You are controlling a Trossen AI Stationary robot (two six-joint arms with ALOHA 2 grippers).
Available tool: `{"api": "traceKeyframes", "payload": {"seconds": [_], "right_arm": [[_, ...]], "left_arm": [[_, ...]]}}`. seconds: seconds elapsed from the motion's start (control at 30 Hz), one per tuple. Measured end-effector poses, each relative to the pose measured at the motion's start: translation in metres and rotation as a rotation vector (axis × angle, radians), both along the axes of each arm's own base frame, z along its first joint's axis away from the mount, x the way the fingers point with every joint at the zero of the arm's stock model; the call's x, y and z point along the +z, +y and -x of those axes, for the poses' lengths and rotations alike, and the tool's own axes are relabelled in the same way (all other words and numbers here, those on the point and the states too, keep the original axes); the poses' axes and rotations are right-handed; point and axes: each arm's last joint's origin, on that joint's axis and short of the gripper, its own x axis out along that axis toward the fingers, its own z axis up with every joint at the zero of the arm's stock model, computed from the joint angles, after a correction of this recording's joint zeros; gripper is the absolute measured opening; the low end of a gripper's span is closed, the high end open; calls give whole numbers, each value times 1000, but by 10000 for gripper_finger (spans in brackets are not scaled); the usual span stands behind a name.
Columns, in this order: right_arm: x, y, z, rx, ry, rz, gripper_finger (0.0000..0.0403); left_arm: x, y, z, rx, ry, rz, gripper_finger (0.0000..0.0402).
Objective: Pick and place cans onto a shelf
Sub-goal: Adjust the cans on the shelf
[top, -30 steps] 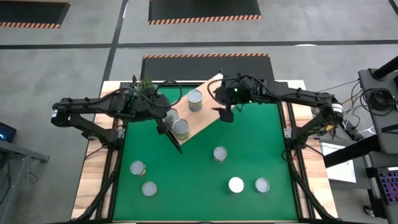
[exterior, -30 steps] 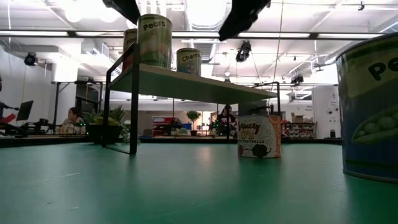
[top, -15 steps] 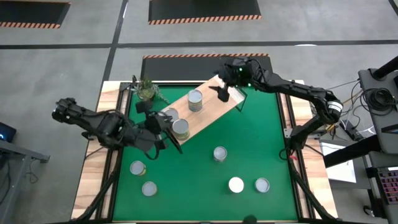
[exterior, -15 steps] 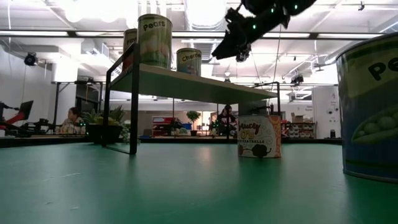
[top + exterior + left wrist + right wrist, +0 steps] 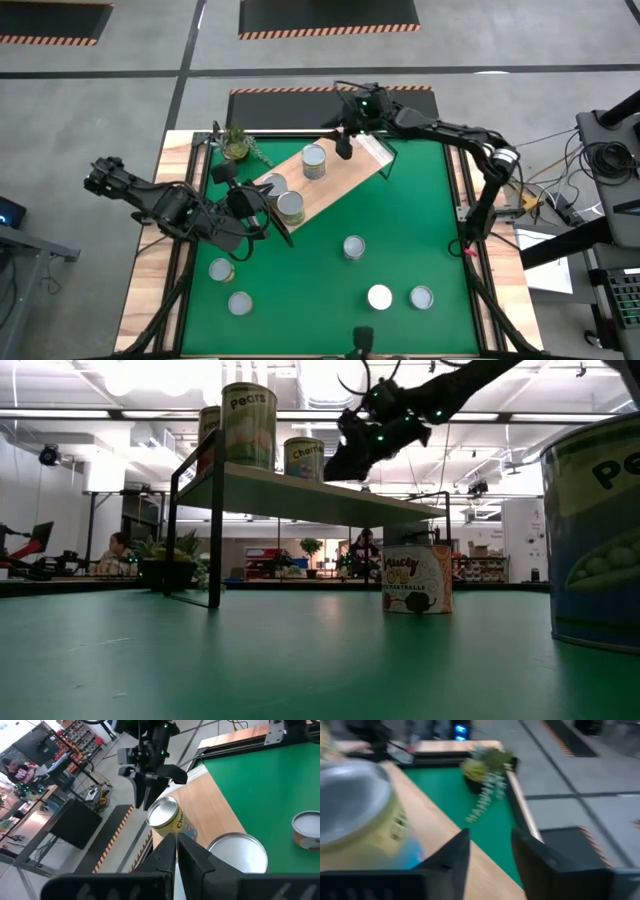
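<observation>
The shelf [image 5: 335, 180] is a light-wood board on a black frame, set slantwise across the far part of the green mat. Three cans stand on it: one near its far end [image 5: 314, 160] and two at its near-left end [image 5: 272, 186] [image 5: 290, 207]. Several more cans stand on the mat, one at the middle [image 5: 353, 247]. My right gripper [image 5: 343, 147] hovers over the shelf's far end, just beside the far can [image 5: 355, 815], open with nothing between its fingers. My left gripper [image 5: 260, 205] is shut and empty beside the two near-left cans [image 5: 232, 852].
A small potted plant [image 5: 236, 143] stands at the mat's far left corner, close to the shelf. Two cans [image 5: 221, 270] [image 5: 239, 303] stand at the near left and two more [image 5: 379, 297] [image 5: 421, 297] at the near right. The mat's far right part is open.
My right gripper has travelled from over the mat by the shelf's right edge toward the far left, sinking until it is beside the far can on the shelf. My left arm has swung toward the table's near edge, drawing its gripper a little back from the two cans. No can has moved.
</observation>
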Motion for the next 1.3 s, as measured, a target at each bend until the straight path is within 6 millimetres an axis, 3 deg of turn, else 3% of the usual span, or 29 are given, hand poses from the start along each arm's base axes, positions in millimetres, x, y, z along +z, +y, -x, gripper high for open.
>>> {"api": "traceKeyframes", "payload": {"seconds": [0.27,0.43,0.87,1.07,1.2,1.3], "right_arm": [[14,9,-5,245,-77,-84,15],[22,26,-5,302,-72,-94,12],[19,52,-15,366,-27,-116,13],[36,61,-8,307,-39,-68,13],[52,79,-6,262,-59,-2,13],[52,94,-12,232,-40,29,13]], "left_arm": [[0,0,0,2,-2,3,0],[0,0,0,4,-6,7,0],[0,0,0,14,-25,27,0],[0,0,0,16,-28,29,0],[0,0,0,16,-28,29,0],[0,0,0,16,-28,29,0]]}}
